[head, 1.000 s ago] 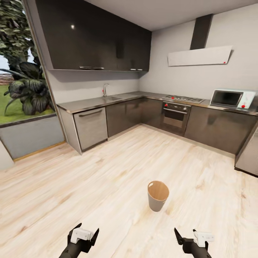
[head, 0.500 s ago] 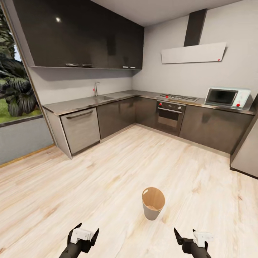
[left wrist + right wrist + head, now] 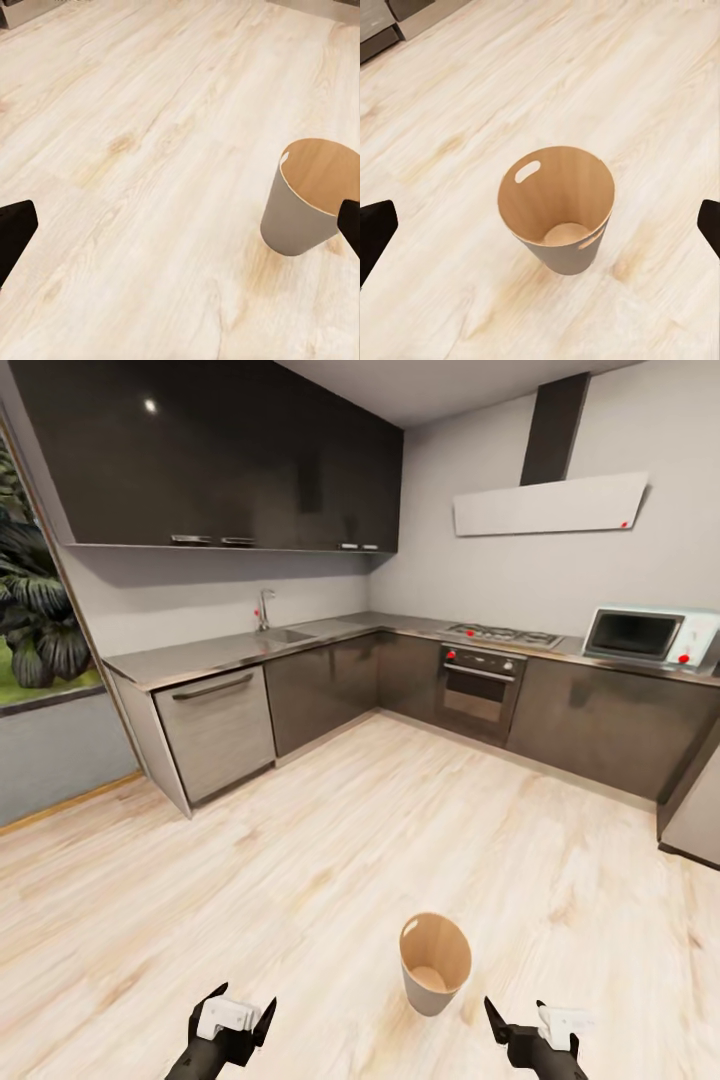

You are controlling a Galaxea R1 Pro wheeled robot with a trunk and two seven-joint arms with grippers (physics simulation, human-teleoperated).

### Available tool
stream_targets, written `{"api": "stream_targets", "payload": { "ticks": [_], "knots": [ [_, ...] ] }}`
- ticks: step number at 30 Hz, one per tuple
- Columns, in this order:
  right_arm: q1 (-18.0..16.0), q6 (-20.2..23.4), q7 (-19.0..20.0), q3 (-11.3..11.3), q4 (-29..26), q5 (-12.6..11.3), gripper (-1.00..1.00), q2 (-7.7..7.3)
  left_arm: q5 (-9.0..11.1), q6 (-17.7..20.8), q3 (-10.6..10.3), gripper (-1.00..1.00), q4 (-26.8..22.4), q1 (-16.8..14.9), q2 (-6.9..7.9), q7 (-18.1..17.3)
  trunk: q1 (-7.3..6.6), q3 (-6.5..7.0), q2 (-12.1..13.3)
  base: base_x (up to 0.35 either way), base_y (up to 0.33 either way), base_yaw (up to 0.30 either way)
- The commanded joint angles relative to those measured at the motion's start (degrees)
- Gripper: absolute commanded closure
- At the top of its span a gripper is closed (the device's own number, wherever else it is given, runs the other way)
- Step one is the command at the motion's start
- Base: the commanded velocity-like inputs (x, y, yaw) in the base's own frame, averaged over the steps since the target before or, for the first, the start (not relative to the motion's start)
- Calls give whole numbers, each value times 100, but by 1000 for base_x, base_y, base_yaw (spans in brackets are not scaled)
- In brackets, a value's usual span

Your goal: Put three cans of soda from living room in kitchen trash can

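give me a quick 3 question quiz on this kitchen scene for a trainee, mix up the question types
1. True or false: the tash can lies tipped on its side on the wood floor.
2. Multiple choice: seen from the head camera, the bin stands (A) on the counter by the sink, (B) on the floor ahead, between the left gripper and right gripper, nearer the right one, (C) inside the oven.
3. Fill in: looking down into the bin from the right wrist camera, it holds ___ soda cans.

Key: 1 false, it stands upright, mouth open. 2 B. 3 no, its orange-brown bottom is bare.
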Motion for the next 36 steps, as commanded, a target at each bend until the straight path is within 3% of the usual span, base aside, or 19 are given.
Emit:
{"api": "stream_targets", "payload": {
  "ticks": [1, 24, 36],
  "knots": [
    [0, -1, 0, 0, 1, -1, -100, -1, 0, 0, 0, -100, 1, 0, 0, 0, 0, 0, 0, 326, 0, 0],
    [0, 0, 8, 4, 13, 41, -100, -32, 16, 48, 18, -100, 339, 0, 0, -15, 0, -7, 0, 319, 0, 0],
    [-6, 67, -3, -30, 22, -8, -100, -83, 47, 7, 26, -100, 392, 0, 0, 14, 0, -7, 0, 53, 0, 0]
  ]
}}
